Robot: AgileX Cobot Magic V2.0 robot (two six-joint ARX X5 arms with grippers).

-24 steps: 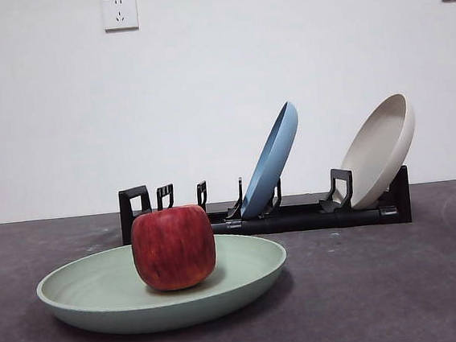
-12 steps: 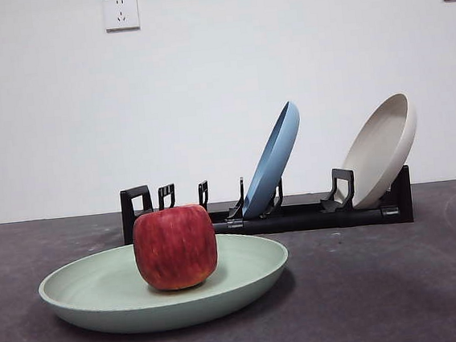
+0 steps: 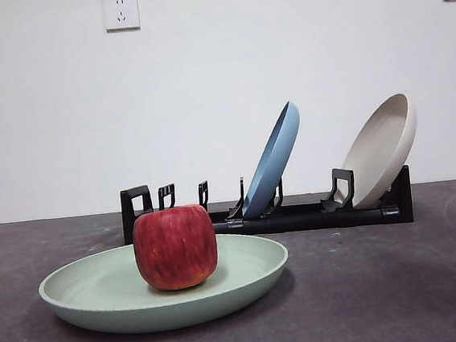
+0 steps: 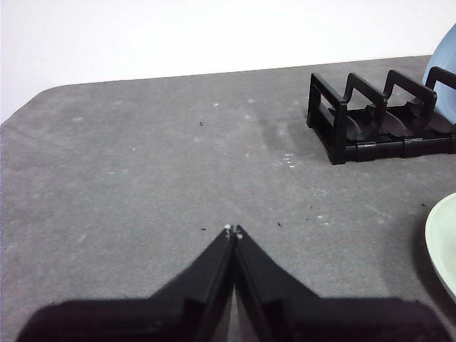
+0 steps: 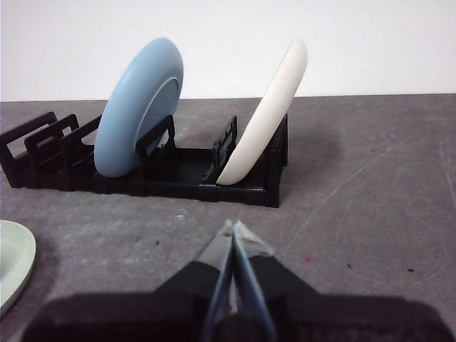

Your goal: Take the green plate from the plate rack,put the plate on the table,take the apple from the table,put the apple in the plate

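Observation:
The green plate [image 3: 238, 279] lies flat on the table [image 3: 386, 301] at the front left. The red apple [image 3: 175, 247] stands upright inside it, slightly right of centre. The black plate rack [image 3: 297, 213] stands behind, with its left slots bare. An edge of the green plate shows in the left wrist view [image 4: 443, 249] and in the right wrist view [image 5: 13, 263]. My left gripper [image 4: 232, 231] is shut and empty above bare table, away from the rack [image 4: 370, 117]. My right gripper [image 5: 234, 229] is shut and empty in front of the rack [image 5: 178, 174]. Neither arm shows in the front view.
A blue plate [image 3: 274, 158] leans in the rack's middle and a beige plate [image 3: 383, 149] leans at its right end. Both also show in the right wrist view, blue [image 5: 139, 107] and beige [image 5: 267, 110]. A white wall with two sockets stands behind.

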